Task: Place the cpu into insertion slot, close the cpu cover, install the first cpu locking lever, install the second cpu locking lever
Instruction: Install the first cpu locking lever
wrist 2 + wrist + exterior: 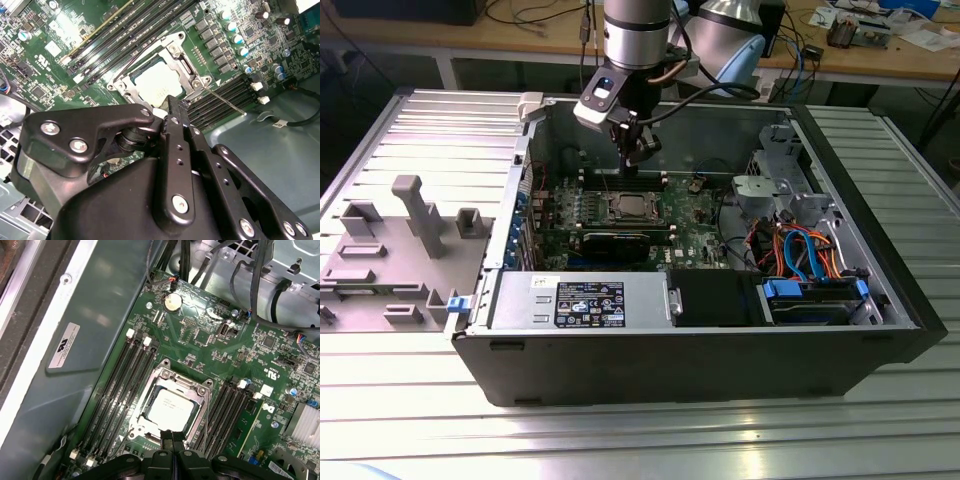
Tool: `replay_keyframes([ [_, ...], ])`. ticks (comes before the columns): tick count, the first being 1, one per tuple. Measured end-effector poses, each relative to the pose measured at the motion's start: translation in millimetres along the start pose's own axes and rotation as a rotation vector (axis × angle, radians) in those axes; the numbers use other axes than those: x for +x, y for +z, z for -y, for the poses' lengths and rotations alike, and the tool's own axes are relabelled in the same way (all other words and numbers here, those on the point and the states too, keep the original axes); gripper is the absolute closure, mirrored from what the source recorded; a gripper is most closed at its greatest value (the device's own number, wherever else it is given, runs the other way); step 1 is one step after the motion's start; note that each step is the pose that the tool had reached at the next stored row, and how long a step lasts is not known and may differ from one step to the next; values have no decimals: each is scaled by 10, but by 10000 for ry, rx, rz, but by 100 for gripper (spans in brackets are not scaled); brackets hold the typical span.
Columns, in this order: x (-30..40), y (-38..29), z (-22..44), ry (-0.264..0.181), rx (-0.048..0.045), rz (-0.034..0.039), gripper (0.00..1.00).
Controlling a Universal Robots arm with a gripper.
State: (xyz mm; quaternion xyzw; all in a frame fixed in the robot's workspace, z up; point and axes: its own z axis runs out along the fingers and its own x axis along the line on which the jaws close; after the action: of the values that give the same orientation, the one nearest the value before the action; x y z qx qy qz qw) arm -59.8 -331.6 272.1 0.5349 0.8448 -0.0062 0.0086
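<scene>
Surface (620,440): silvery metal, ribbed with long parallel grooves. Bare strips show along the near edge and on both sides.

Two items lie directly on it:

1. Black computer case (690,365), lying flat with its open side up. It takes up the middle of the surface and most of the exterior view's right.
2. Flat grey fixture plate (380,285), at the exterior view's left, just beside the case. It carries moulded uprights: a T-shaped post (413,205), a U-shaped block (358,218) and a smaller block (470,222).

Cannot tell whether plate and case touch.
</scene>
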Motion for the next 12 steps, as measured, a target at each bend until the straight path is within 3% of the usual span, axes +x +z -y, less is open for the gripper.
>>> replay_keyframes([
  [12, 0, 0, 0, -352, -7, 0, 89],
])
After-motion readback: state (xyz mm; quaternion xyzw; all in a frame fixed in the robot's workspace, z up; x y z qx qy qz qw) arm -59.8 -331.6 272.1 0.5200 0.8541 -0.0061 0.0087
